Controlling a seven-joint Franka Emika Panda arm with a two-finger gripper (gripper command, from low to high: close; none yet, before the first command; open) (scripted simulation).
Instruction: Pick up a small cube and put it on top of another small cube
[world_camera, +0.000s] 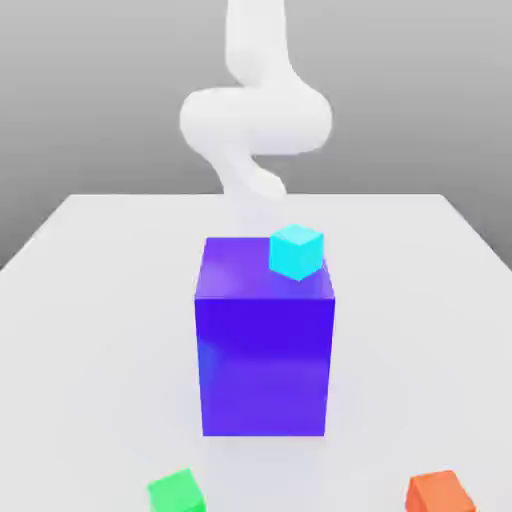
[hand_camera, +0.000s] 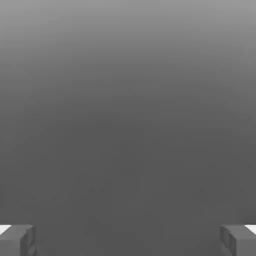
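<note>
The cyan cube (world_camera: 297, 252) rests on my blue-violet block (world_camera: 264, 350), raised; my gripper (hand_camera: 128, 241) stands wide apart.

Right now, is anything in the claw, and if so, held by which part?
Nothing held: the claw is open, with no object between its fingers.
</note>
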